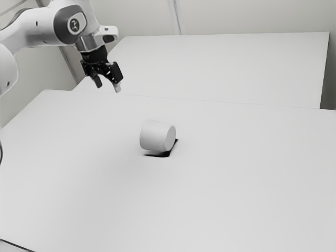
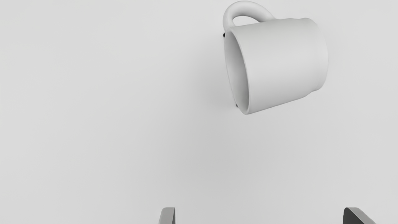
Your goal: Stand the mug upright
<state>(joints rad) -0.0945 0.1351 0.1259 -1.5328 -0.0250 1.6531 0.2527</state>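
Wrist view: the smooth white mug with a looped handle (image 2: pixel 279 62) lies on its side on the white table (image 2: pixel 93 130), down and out past the wide-open, empty black two-finger gripper (image 2: pixel 260 209), its long way nearly matching the finger-to-finger line.

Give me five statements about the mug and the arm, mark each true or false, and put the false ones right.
1. The mug lies on its side on the table. True.
2. The end effector is shut on the mug's handle. False: the end effector is open and clear of the mug, handle included.
3. In the exterior view, the mug's base faces that view's right. True.
4. The mug is dark blue. False: it is white.
5. The end effector is raised above the table. True.
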